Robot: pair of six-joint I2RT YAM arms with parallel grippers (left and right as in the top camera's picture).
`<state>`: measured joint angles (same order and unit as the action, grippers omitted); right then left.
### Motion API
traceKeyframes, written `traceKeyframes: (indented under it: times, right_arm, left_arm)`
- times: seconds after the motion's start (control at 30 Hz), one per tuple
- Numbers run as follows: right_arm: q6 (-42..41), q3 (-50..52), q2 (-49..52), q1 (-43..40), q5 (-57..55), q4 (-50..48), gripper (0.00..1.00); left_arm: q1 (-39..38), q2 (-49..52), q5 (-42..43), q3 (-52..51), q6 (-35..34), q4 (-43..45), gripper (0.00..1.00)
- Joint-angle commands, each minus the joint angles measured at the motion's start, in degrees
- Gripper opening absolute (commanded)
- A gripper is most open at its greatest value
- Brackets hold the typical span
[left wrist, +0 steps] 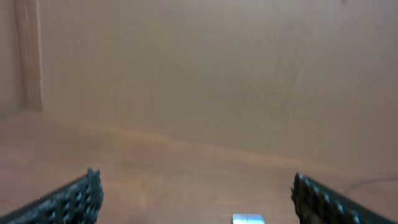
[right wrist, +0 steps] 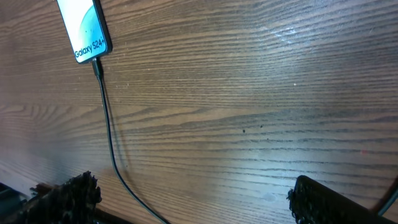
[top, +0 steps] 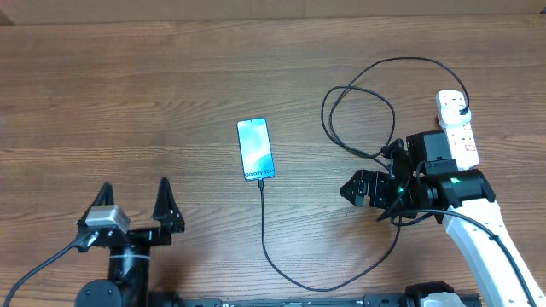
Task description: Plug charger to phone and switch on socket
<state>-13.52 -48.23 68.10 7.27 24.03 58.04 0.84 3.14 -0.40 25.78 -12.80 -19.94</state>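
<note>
The phone (top: 255, 149) lies flat mid-table with its blue screen lit; the right wrist view has the phone (right wrist: 84, 28) at top left. The charger cable (top: 266, 243) meets the phone's bottom edge, sweeps down and right, then loops up to its black plug (top: 461, 109) in the white socket strip (top: 458, 132) at far right. In the right wrist view the cable (right wrist: 109, 140) runs down from its connector (right wrist: 97, 66) at the phone. My right gripper (top: 363, 194) (right wrist: 193, 199) hovers open beside the strip, holding nothing. My left gripper (top: 134, 189) (left wrist: 196, 199) stands open at the near left.
Cable loops (top: 358, 111) lie between the phone and the strip, just behind my right gripper. The wooden table (top: 128, 94) stretches bare at the left and back. A small pale object (left wrist: 249, 218) shows blurred at the bottom of the left wrist view.
</note>
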Motion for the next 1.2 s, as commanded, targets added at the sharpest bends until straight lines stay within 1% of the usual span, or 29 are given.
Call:
traceKeyframes:
  times: [0.0,0.07,0.17,0.4,0.47,0.8,1.0,1.17]
  right_arm:
    - [-0.3,0.2,0.0,0.3,0.0,-0.3,1.0]
    - [-0.3,0.2,0.0,0.3,0.0,-0.3,1.0]
    - [-0.3,0.2,0.0,0.3,0.0,-0.3,1.0]
    - [-0.3,0.2,0.0,0.3,0.0,-0.3,1.0]
    - [-0.3,0.2,0.0,0.3,0.0,-0.3,1.0]
    - [-0.3,0.2,0.0,0.3,0.0,-0.3,1.0]
    - [-0.3,0.2,0.0,0.3,0.0,-0.3,1.0]
    - [-0.3,0.2,0.0,0.3,0.0,-0.3,1.0]
  left_arm:
    - [2.0,-3.0,3.3,-7.8,2.1,11.0,1.0]
    - [2.8,-3.0,3.9,-11.2,2.1,18.3,1.0]
    - [3.7,-3.0,3.8,-14.0,2.1,25.3,1.0]
    - [6.6,-3.0,3.0,-18.2,2.1,34.0,1.0]
    - [6.7,-3.0,3.0,-19.1,2.1,35.0,0.99]
    - [6.6,-3.0,4.7,-25.3,0.1,35.5,1.0]
    - [6.5,-3.0,4.9,-25.5,-0.5,29.8,0.99]
    - [5.8,-3.0,6.8,-25.5,-0.6,22.1,0.99]
